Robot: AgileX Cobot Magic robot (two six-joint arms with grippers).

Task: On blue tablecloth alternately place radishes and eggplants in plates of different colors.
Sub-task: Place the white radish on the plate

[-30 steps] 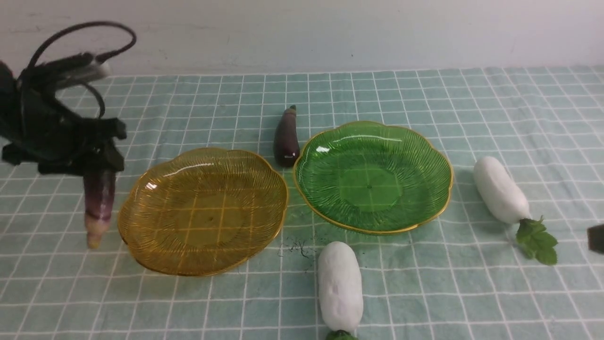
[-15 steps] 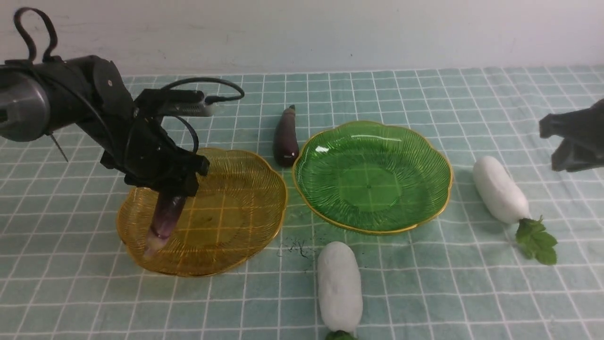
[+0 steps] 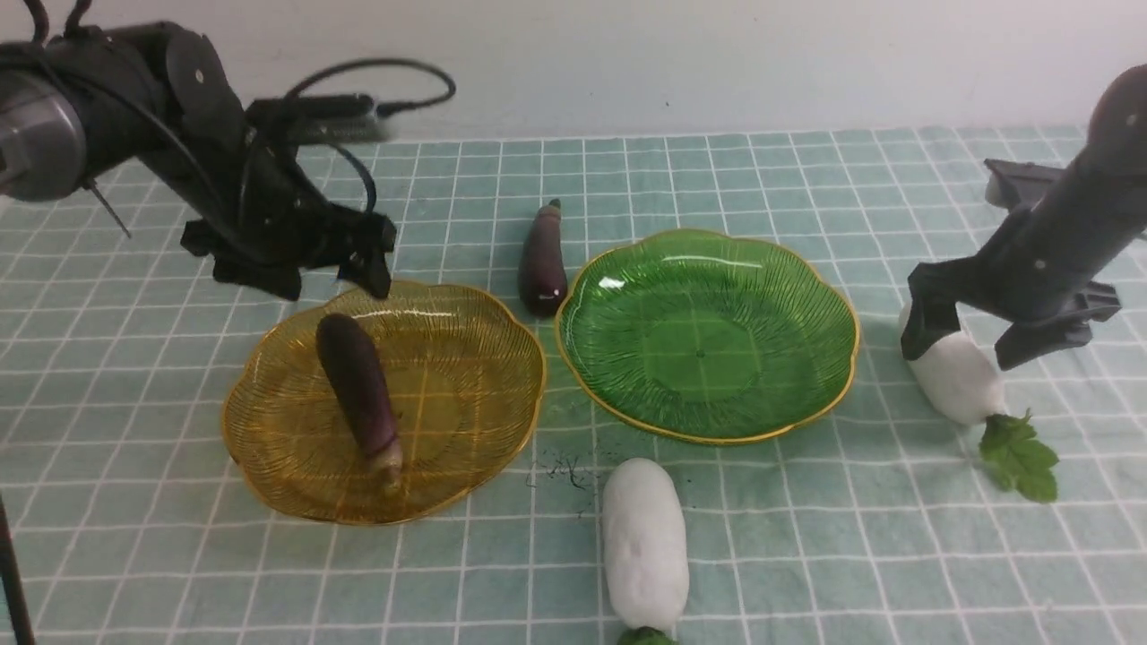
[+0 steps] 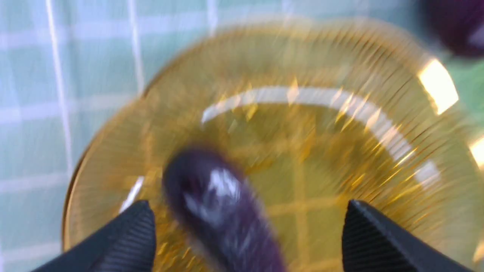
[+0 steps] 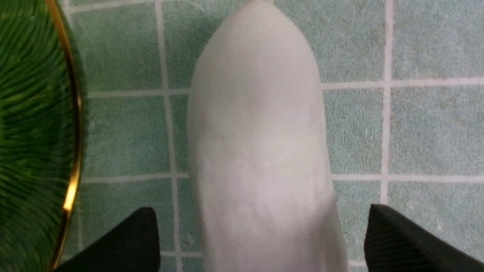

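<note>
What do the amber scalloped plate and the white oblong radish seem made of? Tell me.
The amber scalloped plate: glossy glass or clear plastic, since cloth lines show through its ribs.
The white oblong radish: perhaps foam or plastic, judging by its smooth, matte surface.

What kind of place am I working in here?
Probably a robot test bench or lab, not a real kitchen: two robot arms over a gridded tablecloth, a plain pale wall behind, and plates laid out with loose vegetables.
</note>
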